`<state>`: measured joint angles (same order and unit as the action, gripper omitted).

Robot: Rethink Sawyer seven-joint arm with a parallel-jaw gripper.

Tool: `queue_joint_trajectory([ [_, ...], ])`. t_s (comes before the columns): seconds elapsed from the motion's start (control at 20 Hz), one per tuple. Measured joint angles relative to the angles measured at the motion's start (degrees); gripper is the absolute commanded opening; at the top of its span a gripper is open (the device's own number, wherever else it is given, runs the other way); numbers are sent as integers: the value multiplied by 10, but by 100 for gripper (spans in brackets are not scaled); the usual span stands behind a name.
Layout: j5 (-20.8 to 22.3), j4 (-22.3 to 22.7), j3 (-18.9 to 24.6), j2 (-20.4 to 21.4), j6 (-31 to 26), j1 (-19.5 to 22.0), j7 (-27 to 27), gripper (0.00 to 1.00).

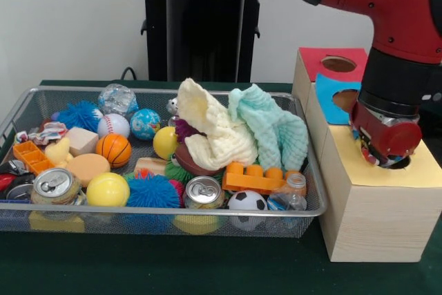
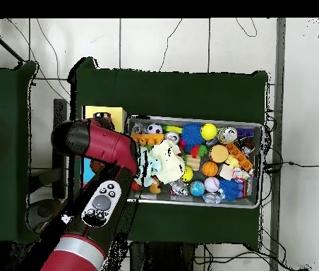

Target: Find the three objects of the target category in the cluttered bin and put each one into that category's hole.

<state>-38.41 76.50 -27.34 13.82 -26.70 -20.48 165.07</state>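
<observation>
The wire-mesh bin point(image 1: 166, 210) fills the left and middle of the front view, full of clutter. One crumpled white wrapper with red and blue print point(image 1: 43, 132) lies at its left end. The yellow-topped box point(image 1: 376, 170) stands to the right of the bin. My gripper point(image 1: 387, 159) hangs straight down over the box, with its tip at the round hole point(image 1: 405, 164), which is mostly hidden. A scrap of red, white and blue print point(image 1: 364, 148) shows at the gripper's lower left edge. In the overhead view the arm point(image 2: 102, 145) covers the gripper; the bin's rim point(image 2: 260, 166) and the yellow box point(image 2: 114, 113) show.
The blue-topped box point(image 1: 330, 101) and the red-topped box point(image 1: 318, 60) stand behind the yellow one. A cream cloth point(image 1: 214, 132) and a mint cloth point(image 1: 273, 129) are heaped in the bin among balls, cans point(image 1: 202, 191), an orange brick point(image 1: 259, 179) and spiky balls.
</observation>
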Motion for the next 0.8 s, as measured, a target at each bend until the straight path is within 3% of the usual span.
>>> queue_joint_trajectory([
  [0.5, 0, 9, 34, 16, 0, 24, 0, 0],
  [0.8, 0, 44, 40, 51, 0, 26, 0, 0],
])
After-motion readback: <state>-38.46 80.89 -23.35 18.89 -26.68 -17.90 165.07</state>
